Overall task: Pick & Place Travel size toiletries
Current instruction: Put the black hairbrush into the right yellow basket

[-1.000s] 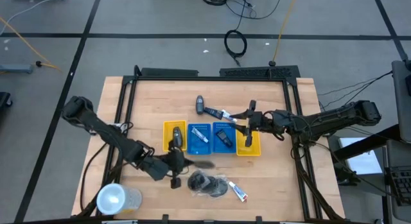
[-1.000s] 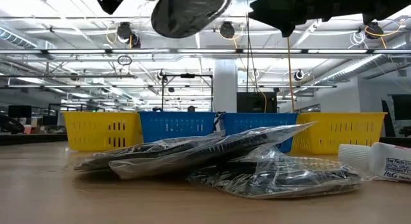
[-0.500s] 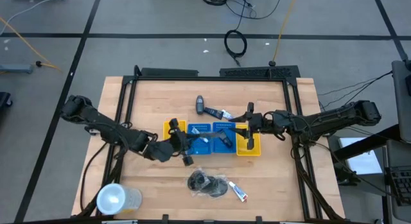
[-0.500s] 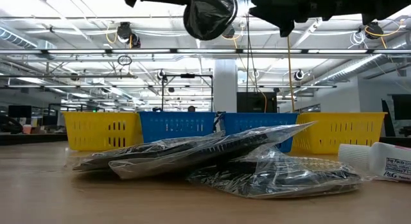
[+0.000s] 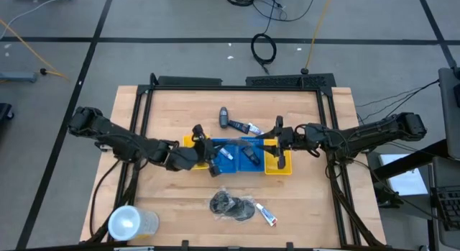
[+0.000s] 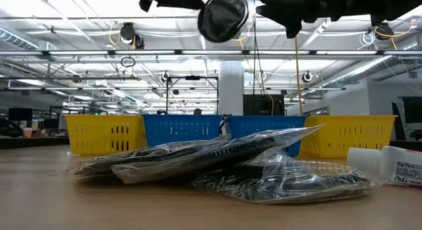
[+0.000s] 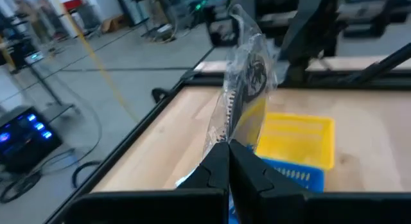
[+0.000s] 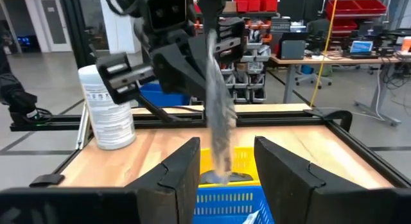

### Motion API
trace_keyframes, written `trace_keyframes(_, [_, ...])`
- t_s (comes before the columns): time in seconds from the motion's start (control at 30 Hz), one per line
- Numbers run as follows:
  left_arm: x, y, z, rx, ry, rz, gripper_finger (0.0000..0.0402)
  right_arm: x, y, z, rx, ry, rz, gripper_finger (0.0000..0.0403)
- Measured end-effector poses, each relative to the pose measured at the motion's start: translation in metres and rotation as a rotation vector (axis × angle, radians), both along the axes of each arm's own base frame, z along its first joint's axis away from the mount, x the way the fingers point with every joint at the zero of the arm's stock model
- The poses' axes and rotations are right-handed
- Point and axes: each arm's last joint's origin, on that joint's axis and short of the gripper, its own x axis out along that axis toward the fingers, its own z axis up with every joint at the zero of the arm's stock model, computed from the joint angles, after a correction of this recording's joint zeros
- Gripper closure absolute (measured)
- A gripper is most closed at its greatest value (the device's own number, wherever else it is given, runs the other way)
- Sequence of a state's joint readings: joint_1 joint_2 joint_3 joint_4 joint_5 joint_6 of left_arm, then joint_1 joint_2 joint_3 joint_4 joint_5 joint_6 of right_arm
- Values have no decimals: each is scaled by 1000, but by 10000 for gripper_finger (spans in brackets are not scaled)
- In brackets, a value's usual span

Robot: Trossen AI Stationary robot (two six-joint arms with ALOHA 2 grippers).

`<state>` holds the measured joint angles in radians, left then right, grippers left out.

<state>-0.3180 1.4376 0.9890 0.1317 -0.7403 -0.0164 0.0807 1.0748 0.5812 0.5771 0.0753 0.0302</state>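
Toiletries: a bagged puff (image 7: 247,73) hangs pinched in the shut left claw (image 5: 210,163), which has swung it up from the tabletop (image 5: 165,114) to above the yellow and blue trays (image 5: 248,144), so release looks near. More bagged puffs (image 5: 228,206) and a tube (image 5: 267,216) wait nearby. The right claw (image 5: 279,152) hovers open and empty over the right yellow tray.

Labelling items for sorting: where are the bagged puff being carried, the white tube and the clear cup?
bagged puff (image 6: 223,16), low view, dark mesh centre
white tube (image 5: 265,214), high view, middle of body
clear cup (image 5: 126,223), high view, rim
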Motion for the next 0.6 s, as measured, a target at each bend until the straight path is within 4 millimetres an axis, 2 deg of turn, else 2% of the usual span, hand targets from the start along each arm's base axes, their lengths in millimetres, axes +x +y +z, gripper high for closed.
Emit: trace_keyframes(0.6, [28, 6, -11, 31, -88, -95, 402, 9, 1, -10, -16, 28, -3, 264])
